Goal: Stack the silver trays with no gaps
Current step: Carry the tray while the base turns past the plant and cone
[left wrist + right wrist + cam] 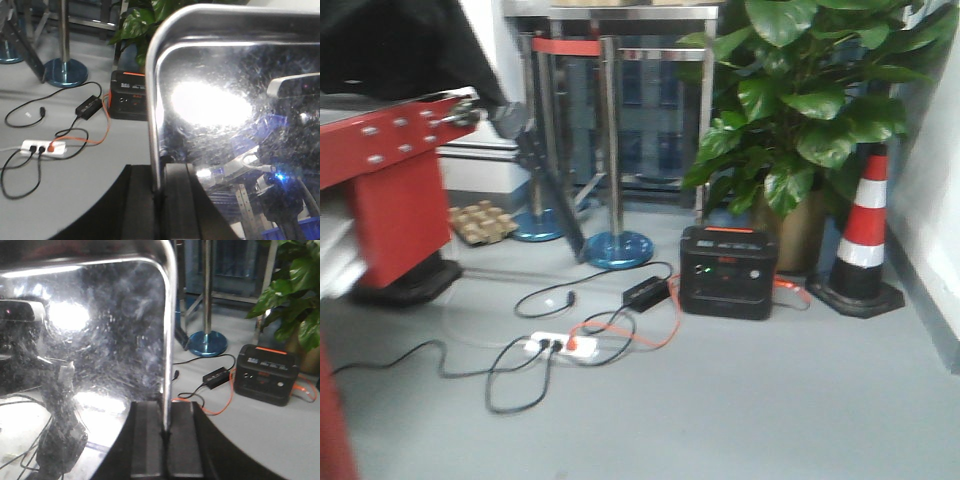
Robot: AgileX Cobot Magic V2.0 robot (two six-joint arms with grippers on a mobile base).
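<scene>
Silver tray [225, 100] in left gripper [159, 189], right gripper [166, 426] — battery box [267, 375] lettering blurred.

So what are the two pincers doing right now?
Left pincer: shut on a silver tray, gripping its rim.
Right pincer: shut on a silver tray, gripping its rim.

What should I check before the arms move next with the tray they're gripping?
1. Grip of left tool on the silver tray rim: ok, rim clamped between its fingers.
2. Grip of right tool on a tray rim: ok, clamped likewise.
3. Both tools on one and the same tray: cannot tell.
4. Stack to set it on in view: not ok, no view shows one.
5. Tray held level: cannot tell.
</scene>
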